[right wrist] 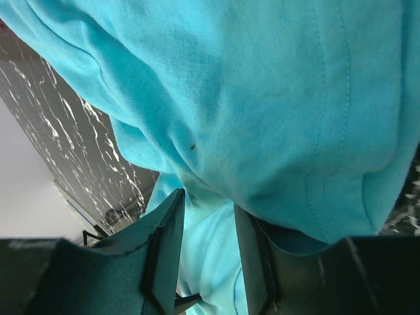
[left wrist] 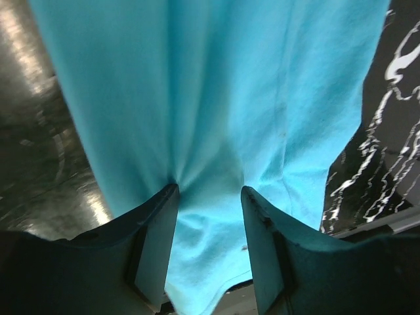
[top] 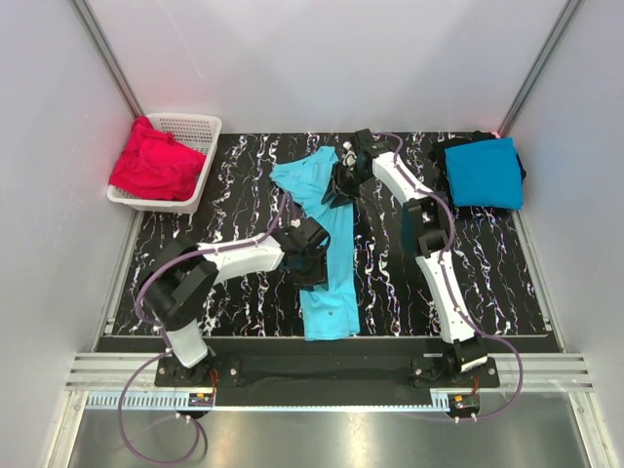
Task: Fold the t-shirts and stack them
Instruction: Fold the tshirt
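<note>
Down the middle of the counter, the light turquoise t-shirt point(top: 331, 292) is drawn out into a long narrow strip. Its long axis runs from the far edge to the near edge, and its near end reaches that edge. The right end effector point(top: 338, 188) sits at the far end of the strip, part open at a bunched fold of the cloth; in its wrist view the fabric is gathered into the narrow gap between the fingers point(right wrist: 167, 256). The left end effector point(top: 312, 259) is about halfway down the strip on its left side, also part open at the cloth, with creases fanning out from the fingertips. Both arms are therefore at the same shirt, one behind the other along its length. The free near half lies closest to the left arm. Any lengthwise fold would probably depend on the two grippers staying in line with that axis. A folded deeper blue t-shirt point(top: 485, 173) rests at the far right corner, and red t-shirts point(top: 151, 164) fill the basket point(top: 202, 125) at the far left corner.
</note>
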